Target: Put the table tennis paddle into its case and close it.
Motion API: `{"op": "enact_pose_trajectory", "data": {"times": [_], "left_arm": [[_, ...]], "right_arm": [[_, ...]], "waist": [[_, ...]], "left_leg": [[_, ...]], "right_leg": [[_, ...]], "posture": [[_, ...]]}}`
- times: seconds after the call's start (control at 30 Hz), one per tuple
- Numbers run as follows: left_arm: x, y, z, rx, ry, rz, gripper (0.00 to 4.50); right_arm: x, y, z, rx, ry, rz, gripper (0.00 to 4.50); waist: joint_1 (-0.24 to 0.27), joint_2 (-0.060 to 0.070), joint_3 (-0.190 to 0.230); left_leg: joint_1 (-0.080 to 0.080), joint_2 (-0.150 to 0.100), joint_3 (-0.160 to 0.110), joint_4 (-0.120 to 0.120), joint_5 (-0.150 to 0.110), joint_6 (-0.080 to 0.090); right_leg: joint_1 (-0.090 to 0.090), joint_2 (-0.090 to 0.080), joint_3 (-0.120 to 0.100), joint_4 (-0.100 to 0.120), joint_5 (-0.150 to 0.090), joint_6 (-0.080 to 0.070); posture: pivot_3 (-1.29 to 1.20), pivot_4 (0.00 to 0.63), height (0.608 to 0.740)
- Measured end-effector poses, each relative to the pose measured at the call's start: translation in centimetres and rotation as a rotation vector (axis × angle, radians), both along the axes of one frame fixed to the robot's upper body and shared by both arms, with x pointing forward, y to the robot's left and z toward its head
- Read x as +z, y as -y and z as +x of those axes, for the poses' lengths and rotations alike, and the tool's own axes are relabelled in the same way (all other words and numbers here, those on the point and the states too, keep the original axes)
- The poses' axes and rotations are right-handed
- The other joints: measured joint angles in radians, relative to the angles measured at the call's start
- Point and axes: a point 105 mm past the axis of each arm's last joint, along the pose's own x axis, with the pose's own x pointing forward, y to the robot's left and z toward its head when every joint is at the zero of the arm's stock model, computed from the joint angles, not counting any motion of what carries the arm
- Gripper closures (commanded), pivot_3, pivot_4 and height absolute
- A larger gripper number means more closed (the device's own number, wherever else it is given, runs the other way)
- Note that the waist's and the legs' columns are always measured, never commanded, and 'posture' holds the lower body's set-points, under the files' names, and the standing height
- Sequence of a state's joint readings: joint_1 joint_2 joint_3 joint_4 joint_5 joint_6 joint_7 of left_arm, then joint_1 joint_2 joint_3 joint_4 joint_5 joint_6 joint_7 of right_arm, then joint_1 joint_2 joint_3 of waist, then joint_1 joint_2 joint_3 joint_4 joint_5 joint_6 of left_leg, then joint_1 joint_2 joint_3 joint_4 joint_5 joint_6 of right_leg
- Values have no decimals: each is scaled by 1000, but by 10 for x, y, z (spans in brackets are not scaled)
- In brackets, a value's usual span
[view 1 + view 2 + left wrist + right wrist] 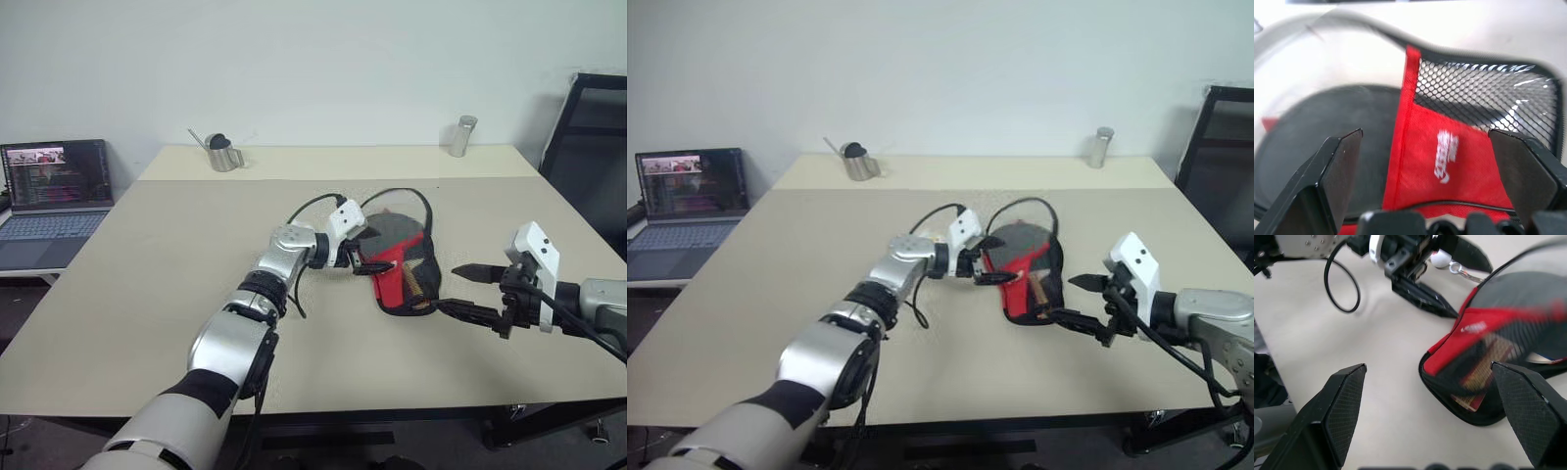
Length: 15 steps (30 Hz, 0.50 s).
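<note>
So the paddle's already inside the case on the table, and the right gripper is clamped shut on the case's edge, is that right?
Not quite. The table tennis paddle does sit inside the case on the table, but the right gripper is open and clear of the case, as the right wrist view shows.
</note>
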State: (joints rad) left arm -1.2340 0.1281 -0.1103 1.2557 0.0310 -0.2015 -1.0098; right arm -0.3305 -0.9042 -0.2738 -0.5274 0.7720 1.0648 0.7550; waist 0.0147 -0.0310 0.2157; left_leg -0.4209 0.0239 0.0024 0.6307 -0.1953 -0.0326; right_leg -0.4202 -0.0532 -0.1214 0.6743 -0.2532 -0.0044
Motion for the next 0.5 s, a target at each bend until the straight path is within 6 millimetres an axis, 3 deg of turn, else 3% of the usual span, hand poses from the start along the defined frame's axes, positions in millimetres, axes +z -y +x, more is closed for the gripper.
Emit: {"op": "enact_pose_trajectory", "data": {"times": [0.17,0.27,0.4,0.5], "left_arm": [[-2,1,1,18,12,-3,0],[4,-8,0,-6,15,-31,0],[30,-40,1,-22,107,-91,0],[32,-67,0,4,179,-70,0]], "right_arm": [[0,3,7,-56,5,19,33],[0,4,18,-96,-5,86,33],[-19,11,40,-186,-87,159,33],[-30,10,53,-207,-126,181,33]], "waist": [[0,-1,1],[-4,-1,1],[-12,-1,0],[-16,-1,0]], "left_leg": [[0,0,0,0,0,0],[1,1,0,0,0,0],[2,2,1,-1,0,0],[3,2,2,-1,0,0]], "right_leg": [[0,0,0,0,0,0],[0,0,0,1,0,0],[0,0,1,2,0,0],[0,0,2,3,0,0]], "posture": [[0,150,740],[0,150,740],[0,150,740],[0,150,740]]}}
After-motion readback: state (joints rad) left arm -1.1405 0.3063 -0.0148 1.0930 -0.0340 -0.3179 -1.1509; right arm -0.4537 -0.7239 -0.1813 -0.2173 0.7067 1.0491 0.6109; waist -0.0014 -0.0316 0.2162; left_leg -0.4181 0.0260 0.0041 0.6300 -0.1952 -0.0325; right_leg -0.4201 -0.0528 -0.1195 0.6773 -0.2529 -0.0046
